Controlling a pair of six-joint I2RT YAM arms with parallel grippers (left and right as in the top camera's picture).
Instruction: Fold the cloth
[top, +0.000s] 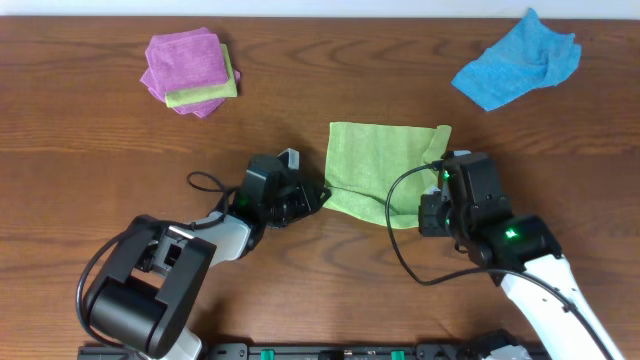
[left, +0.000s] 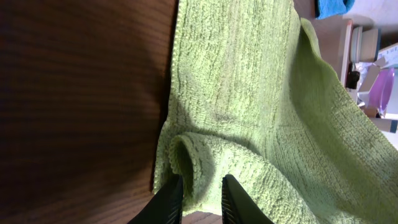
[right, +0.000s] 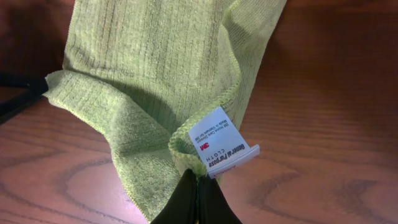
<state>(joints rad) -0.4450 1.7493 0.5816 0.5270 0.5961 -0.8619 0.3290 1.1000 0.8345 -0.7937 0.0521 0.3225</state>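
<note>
While the table (top: 320, 110) carries every item, the cloth (top: 375, 165) lies at its middle, between the two grippers and spread away from both. Its far part lies flat with a straight far edge. Its near edge is bunched, and its right edge stands up in a narrow flap. Bare wood shows beyond the far edge and on both sides. The blue cloth (top: 518, 62) at far right and the purple stack (top: 190, 70) at far left both lie well apart from it. The left gripper (left: 199, 194) sits at the near-left corner. Its fingers stand slightly apart, with a rolled fold of the edge between them; whether they press that fold cannot be told. The right gripper (right: 196, 190) sits at the near-right corner. Its fingers are closed together, pinching the cloth's hem directly beside the white label (right: 224, 140), which sticks out to the right of the fingertips.
</note>
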